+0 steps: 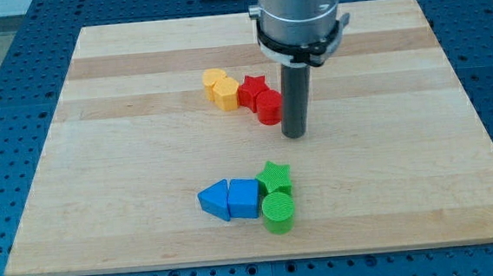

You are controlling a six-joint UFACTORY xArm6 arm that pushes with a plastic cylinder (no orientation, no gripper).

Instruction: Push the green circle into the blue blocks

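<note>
The green circle (279,212) lies near the view's bottom, touching the lower right of the blue square block (244,198). A blue triangle (215,199) sits against the square's left side. A green star (274,179) sits just above the circle, touching the blue square's right side. My tip (294,134) rests on the board above and slightly right of the green star, apart from the green and blue blocks, just right of the red blocks.
A red star (251,90) and a red round block (269,107) lie left of my tip. Two yellow blocks (220,88) sit left of the red ones. The wooden board (100,166) has blue pegboard around its edges.
</note>
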